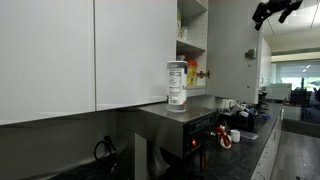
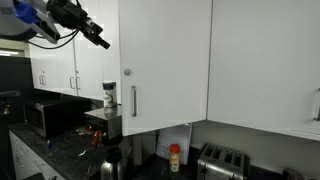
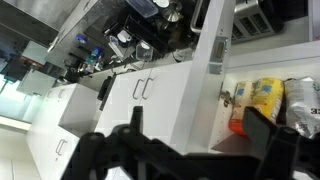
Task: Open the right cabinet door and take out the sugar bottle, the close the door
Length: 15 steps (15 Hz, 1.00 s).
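Observation:
The right cabinet door (image 2: 165, 60) stands swung open, its silver bar handle (image 2: 134, 100) at the left edge. The wrist view shows the door (image 3: 212, 60) nearly edge-on beside the open shelf. The sugar bottle (image 1: 177, 83), clear with a pale label, stands upright on top of a dark appliance outside the cabinet; it also shows in an exterior view (image 2: 109, 96). My gripper (image 1: 277, 10) is high up and away from the cabinet, open and empty; it also shows in an exterior view (image 2: 85, 25) and in the wrist view (image 3: 200, 150).
A yellow bottle (image 1: 191, 72) remains on the cabinet shelf; it shows in the wrist view (image 3: 262, 98). Below are the dark appliance (image 1: 180, 125), a toaster (image 2: 222, 160), a microwave (image 2: 45, 115) and a small jar (image 2: 175, 157) on the counter.

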Available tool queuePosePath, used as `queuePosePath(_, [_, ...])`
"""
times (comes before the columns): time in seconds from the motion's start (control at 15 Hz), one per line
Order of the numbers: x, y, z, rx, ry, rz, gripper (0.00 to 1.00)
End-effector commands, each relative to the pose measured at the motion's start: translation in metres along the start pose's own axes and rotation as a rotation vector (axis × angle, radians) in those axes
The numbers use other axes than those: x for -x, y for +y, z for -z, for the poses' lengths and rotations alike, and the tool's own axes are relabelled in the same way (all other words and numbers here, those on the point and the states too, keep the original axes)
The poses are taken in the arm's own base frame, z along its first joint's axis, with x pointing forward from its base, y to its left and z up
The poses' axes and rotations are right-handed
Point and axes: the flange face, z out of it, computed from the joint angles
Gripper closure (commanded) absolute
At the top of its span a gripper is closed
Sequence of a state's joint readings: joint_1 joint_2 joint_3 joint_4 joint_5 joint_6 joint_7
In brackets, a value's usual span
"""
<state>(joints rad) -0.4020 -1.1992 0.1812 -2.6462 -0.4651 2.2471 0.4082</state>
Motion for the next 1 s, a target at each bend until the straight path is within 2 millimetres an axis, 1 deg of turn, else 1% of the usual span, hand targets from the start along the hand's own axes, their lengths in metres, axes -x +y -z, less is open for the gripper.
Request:
queuePosePath(0.0, [-0.01, 0.001, -0.019, 0.001, 0.063, 0.011, 0.0])
queuePosePath(0.27, [-0.015, -0.002, -0.036, -0.021, 0.109, 0.03, 0.0])
queuePosePath(0.4, [-0.016, -0.008, -0.045, -0.047, 0.131, 0.045, 0.0])
queuePosePath(0.67, [-0.019, -0.028, -0.058, -0.109, 0.147, 0.096, 0.0])
queuePosePath(0.93, [-0.02, -0.052, -0.062, -0.163, 0.158, 0.189, 0.0])
